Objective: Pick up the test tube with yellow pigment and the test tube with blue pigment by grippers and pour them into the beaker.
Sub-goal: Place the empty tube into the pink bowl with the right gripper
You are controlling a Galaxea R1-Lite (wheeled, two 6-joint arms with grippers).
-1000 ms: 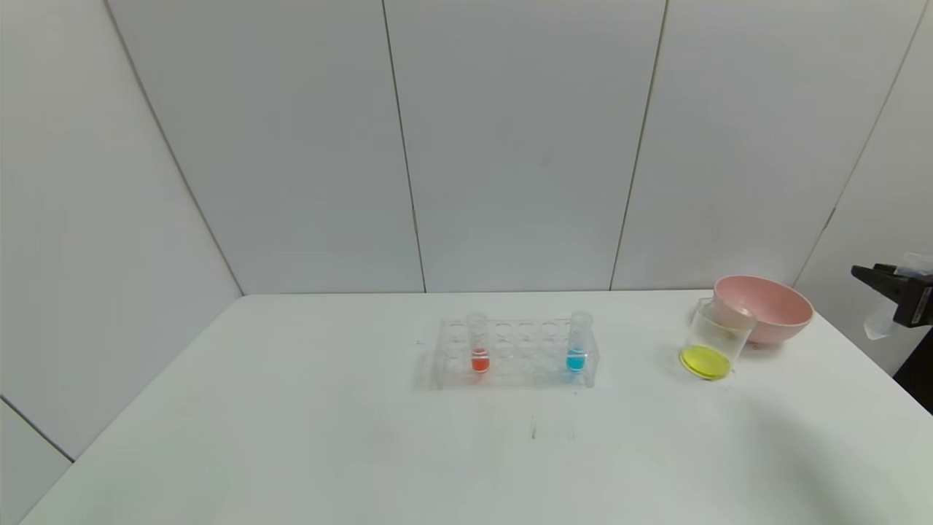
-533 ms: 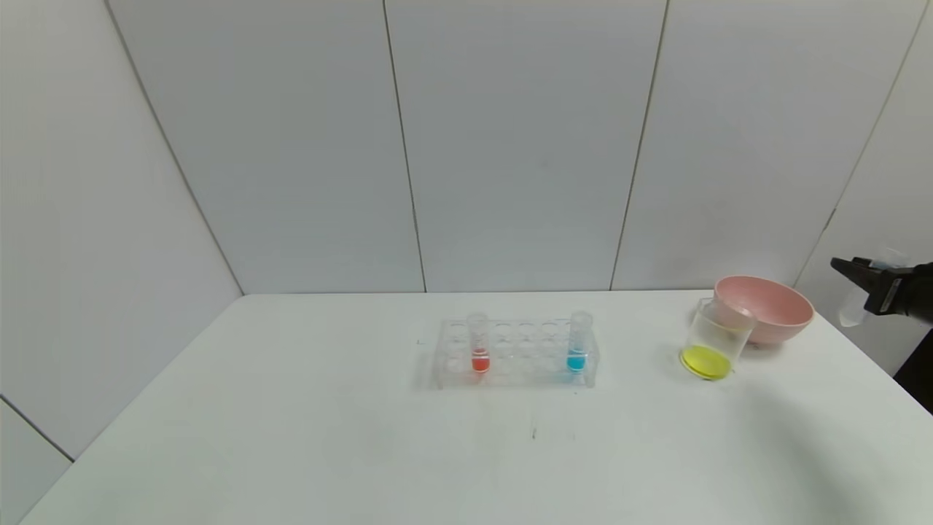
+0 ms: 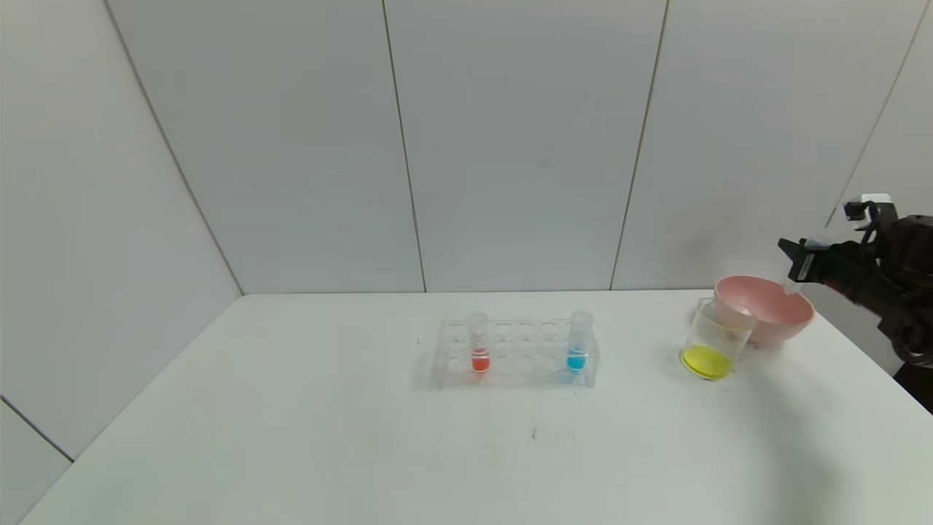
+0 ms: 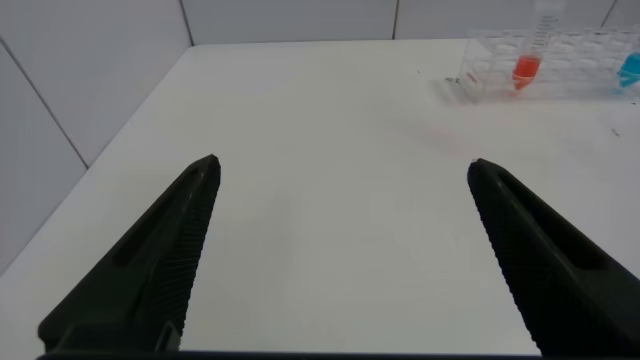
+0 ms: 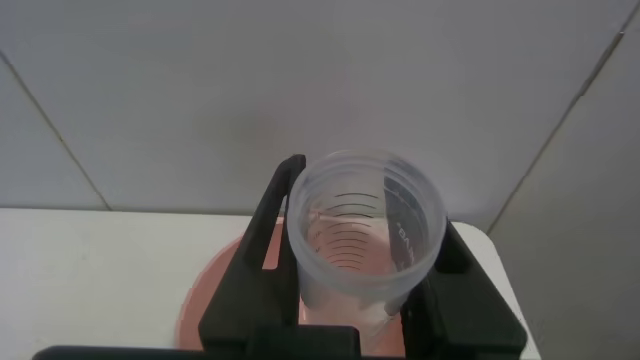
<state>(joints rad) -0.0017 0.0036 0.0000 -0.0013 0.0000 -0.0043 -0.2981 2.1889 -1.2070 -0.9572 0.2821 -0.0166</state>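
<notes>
My right gripper [image 3: 796, 267] hangs above the pink bowl's right rim and is shut on a clear test tube [image 3: 789, 286]. No liquid shows in that tube. In the right wrist view I look into the tube's [image 5: 365, 235] open mouth between the black fingers [image 5: 268, 225]. The beaker [image 3: 718, 337] stands left of the bowl with yellow liquid at its bottom. The test tube with blue pigment [image 3: 578, 344] stands upright at the rack's right end and shows at the edge of the left wrist view [image 4: 630, 70]. My left gripper [image 4: 342, 170] is open over bare table, out of the head view.
A clear many-holed rack [image 3: 514, 356] sits mid-table and also holds a red-liquid tube [image 3: 478, 344]. The pink bowl [image 3: 765, 312] stands at the back right near the table's corner. White wall panels stand close behind the table.
My right gripper has come down and moved left from the view's right edge to above the pink bowl, still holding the clear tube. Rack, beaker and bowl have not moved.
</notes>
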